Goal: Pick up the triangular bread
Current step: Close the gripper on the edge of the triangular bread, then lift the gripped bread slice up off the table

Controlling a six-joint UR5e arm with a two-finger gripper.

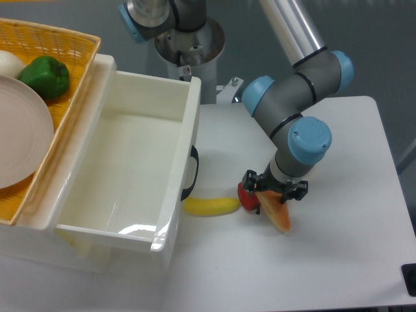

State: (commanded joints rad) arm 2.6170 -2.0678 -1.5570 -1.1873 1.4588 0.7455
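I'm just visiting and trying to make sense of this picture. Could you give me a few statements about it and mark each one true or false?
1. The gripper is at the triangular bread. True.
2. The banana lies inside the white bin. False: it lies on the table, beside the bin.
3. A green pepper sits in the wicker basket. True.
4. The small red item is far from the bread. False: it is right next to it.
5. The white bin is full of food. False: it looks empty.
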